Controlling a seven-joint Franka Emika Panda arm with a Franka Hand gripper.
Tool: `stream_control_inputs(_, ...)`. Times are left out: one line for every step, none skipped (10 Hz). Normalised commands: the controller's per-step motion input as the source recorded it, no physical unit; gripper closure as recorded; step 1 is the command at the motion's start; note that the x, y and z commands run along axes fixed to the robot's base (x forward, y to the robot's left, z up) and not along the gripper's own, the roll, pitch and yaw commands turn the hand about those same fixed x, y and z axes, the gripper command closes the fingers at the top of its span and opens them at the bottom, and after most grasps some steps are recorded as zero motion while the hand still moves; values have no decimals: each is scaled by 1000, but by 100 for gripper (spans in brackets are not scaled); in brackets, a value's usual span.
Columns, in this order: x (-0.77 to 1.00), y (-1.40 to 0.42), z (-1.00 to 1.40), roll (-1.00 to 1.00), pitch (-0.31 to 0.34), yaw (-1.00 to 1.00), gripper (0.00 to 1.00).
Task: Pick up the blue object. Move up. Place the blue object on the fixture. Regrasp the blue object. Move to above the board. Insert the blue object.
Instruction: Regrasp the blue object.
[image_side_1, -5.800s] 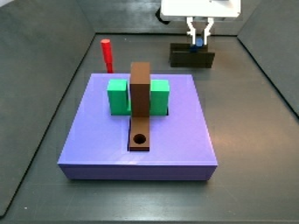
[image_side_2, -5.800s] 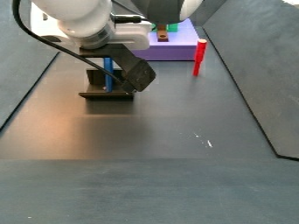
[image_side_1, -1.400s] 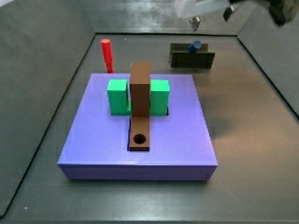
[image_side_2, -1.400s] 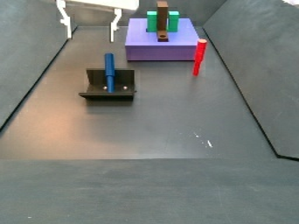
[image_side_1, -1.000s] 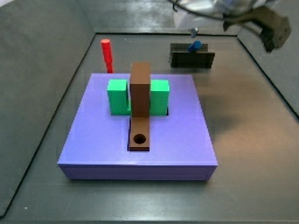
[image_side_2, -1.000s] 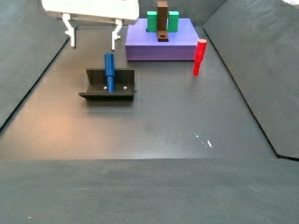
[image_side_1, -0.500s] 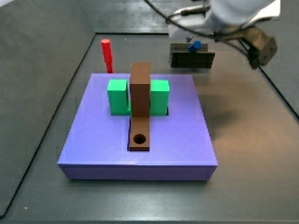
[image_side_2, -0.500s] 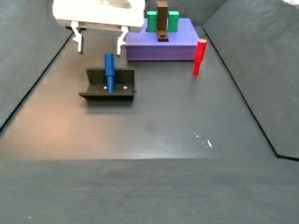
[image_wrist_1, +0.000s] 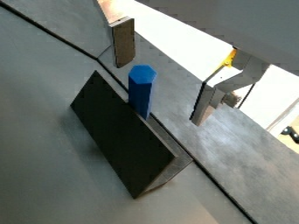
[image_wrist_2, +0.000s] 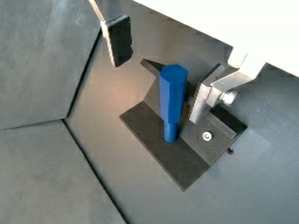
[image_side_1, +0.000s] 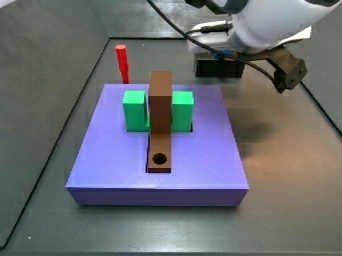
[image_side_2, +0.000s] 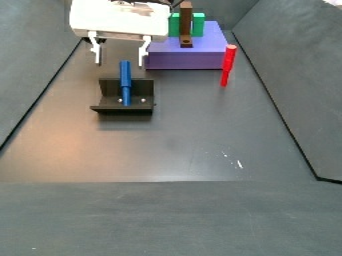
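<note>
The board lies well apart from the fingers, carrying a green block and brown bar. The fixture sits below the gripper. The fingers are spread wide, gripping nothing. The peg stands on the fixture, between the fingers and untouched.

Side views from opposite ends, wrist views close above fixture, pincer overhead

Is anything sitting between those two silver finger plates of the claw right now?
Yes: in both wrist views the blue peg, leaning on the fixture, stands between the open gripper's fingers, touching neither.
</note>
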Motion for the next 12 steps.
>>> stream_control_inputs(0,0,-226,91,51,0,0)
stream_control_inputs(0,0,-211,26,9,0,0)
stream_control_inputs(0,0,-194,0,0,0,0)
stream_control_inputs(0,0,-157,-14,0,0,0)
stream_control_inputs(0,0,-31,-60,0,0,0)
stream_control_inputs(0,0,0,-23,0,0,0)
stream_control_inputs(0,0,0,-9,0,0,0)
stream_control_inputs(0,0,0,0,0,0,0)
stream_control_inputs(0,0,0,0,0,0,100)
stream_control_inputs(0,0,0,0,0,0,100)
stream_control_inputs(0,0,0,0,0,0,100)
stream_control_inputs(0,0,0,0,0,0,100)
